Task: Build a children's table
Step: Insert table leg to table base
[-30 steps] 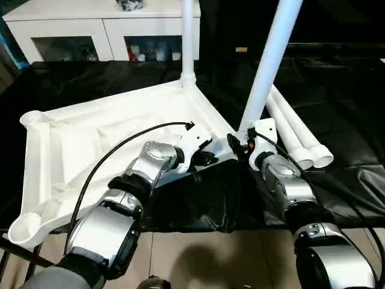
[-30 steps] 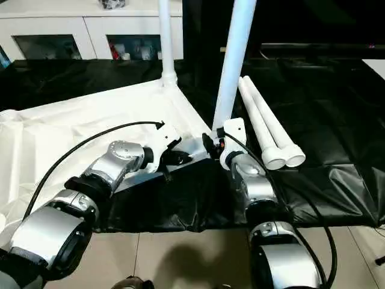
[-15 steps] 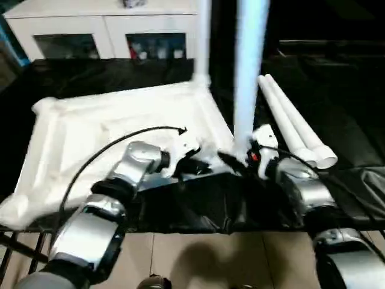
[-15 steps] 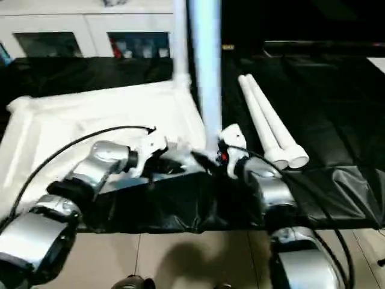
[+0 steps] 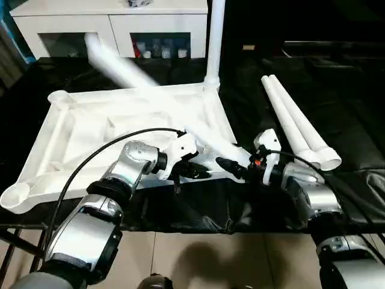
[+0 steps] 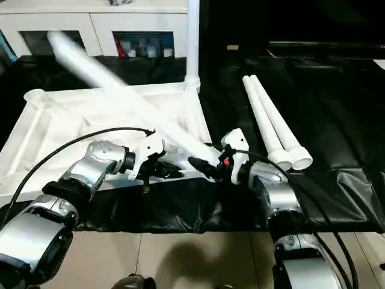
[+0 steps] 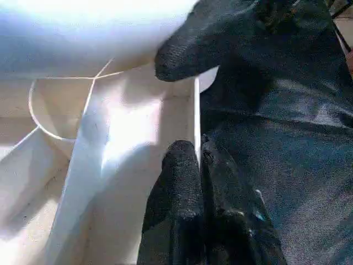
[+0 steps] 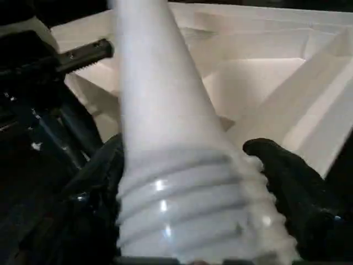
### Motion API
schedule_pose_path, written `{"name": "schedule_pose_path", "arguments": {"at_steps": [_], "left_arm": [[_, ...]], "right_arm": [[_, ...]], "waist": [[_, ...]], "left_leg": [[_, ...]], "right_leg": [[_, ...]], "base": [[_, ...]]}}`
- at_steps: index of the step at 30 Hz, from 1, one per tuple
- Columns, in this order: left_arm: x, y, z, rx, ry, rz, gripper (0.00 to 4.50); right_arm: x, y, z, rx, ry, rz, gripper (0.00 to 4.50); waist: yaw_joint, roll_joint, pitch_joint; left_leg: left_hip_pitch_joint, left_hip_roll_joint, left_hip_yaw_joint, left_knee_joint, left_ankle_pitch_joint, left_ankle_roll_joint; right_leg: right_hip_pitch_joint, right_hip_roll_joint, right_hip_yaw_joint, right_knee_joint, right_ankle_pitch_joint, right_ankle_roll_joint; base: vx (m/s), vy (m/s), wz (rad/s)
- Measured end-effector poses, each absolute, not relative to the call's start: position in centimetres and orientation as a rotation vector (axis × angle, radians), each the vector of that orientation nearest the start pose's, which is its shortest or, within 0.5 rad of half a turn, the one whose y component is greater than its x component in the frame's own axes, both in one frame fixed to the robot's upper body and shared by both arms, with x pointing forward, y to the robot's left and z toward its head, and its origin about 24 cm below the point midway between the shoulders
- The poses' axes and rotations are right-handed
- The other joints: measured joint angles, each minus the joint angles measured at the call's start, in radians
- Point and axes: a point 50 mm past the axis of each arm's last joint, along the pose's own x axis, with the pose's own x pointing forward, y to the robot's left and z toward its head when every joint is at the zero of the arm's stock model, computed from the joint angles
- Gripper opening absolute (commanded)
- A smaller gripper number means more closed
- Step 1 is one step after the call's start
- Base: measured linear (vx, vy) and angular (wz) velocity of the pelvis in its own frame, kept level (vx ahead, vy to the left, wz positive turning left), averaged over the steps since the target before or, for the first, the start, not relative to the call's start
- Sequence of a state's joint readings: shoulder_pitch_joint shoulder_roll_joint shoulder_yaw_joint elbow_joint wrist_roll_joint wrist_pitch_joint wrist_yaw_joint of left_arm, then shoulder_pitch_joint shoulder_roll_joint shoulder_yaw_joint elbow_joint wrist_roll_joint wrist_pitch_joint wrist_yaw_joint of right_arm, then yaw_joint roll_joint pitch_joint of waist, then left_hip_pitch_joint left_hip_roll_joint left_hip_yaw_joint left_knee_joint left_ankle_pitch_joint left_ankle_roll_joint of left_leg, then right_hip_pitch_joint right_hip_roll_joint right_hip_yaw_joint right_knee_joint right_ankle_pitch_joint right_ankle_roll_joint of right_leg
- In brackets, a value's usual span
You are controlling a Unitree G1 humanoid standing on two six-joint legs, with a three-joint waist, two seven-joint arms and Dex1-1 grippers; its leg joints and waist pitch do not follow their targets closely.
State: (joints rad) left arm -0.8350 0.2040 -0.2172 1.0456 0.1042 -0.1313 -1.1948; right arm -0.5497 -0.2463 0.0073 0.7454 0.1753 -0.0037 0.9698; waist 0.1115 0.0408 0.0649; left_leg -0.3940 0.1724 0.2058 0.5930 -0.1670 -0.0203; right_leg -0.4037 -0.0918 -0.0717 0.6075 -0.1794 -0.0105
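Observation:
The children's table top (image 5: 90, 126) lies upside down on black cloth, ribs and corner sockets facing up. One white leg (image 5: 213, 42) stands upright in the far corner socket. A second leg (image 5: 204, 141) leans low across the top toward the far left. Its threaded end (image 8: 187, 187) sits between the fingers (image 8: 287, 176) of my right gripper (image 5: 231, 164), which is shut on it at the near right corner. My left gripper (image 5: 198, 173) is shut on the thin near rim (image 7: 196, 105) of the table top, just left of that corner.
Two loose white legs (image 5: 295, 126) lie side by side on the black cloth (image 5: 337, 78) to the right. A white glass-door cabinet (image 5: 114, 24) stands behind the table top. Tiled floor (image 5: 198, 259) shows at the near edge.
The leg held by my right gripper has tipped from nearly upright down to the far left across the table top. The camera also shifted. My left gripper stays on the rim.

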Motion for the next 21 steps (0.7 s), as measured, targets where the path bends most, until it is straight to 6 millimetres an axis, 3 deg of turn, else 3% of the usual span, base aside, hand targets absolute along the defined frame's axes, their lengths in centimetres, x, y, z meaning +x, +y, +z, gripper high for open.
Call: {"name": "schedule_pose_path", "arguments": {"at_steps": [3, 11, 13, 14, 21], "left_arm": [[34.5, 10.0, 5.6, 0.390, 0.385, -1.371, 0.00], [34.4, 10.4, 5.6, 0.383, 0.366, -1.345, 0.00], [34.4, 10.7, 5.6, 0.356, 0.377, -1.334, 0.44], [34.4, 10.9, 5.7, 0.340, 0.377, -1.331, 0.44], [34.8, 11.9, 8.7, 0.033, 0.270, -1.327, 0.91]], "right_arm": [[32.7, -15.0, 4.1, 0.030, 0.212, 0.945, 2.87], [32.7, -14.6, 4.1, 0.045, 0.199, 0.931, 2.81], [32.8, -14.5, 4.2, 0.058, 0.196, 0.926, 2.80], [32.8, -14.6, 4.2, 0.059, 0.198, 0.924, 2.80], [32.8, -14.7, 4.0, 0.132, 0.206, 0.882, 2.80]], "waist": [[0.000, 0.000, 0.000], [-0.002, 0.000, 0.000], [-0.008, 0.000, 0.000], [-0.011, 0.000, 0.000], [-0.011, 0.000, 0.000]], "left_leg": [[0.000, 0.000, 0.000, 0.000, 0.000, 0.000], [0.000, 0.000, 0.000, 0.000, 0.000, 0.000], [0.000, 0.000, 0.000, 0.000, 0.000, 0.000], [0.000, 0.000, 0.000, 0.000, 0.000, 0.000], [-0.001, 0.000, 0.001, 0.000, 0.000, 0.000]], "right_leg": [[0.000, 0.000, 0.000, 0.000, 0.000, 0.000], [0.000, 0.000, 0.000, 0.000, 0.000, 0.000], [0.000, 0.000, 0.000, 0.001, 0.000, 0.000], [-0.001, 0.000, 0.000, 0.001, 0.000, 0.000], [-0.002, 0.000, 0.000, 0.001, 0.000, 0.000]], "base": [[0.000, 0.000, 0.00], [0.000, 0.000, 0.00], [0.000, 0.000, 0.00], [0.000, 0.000, 0.00], [0.000, 0.000, 0.00]]}}
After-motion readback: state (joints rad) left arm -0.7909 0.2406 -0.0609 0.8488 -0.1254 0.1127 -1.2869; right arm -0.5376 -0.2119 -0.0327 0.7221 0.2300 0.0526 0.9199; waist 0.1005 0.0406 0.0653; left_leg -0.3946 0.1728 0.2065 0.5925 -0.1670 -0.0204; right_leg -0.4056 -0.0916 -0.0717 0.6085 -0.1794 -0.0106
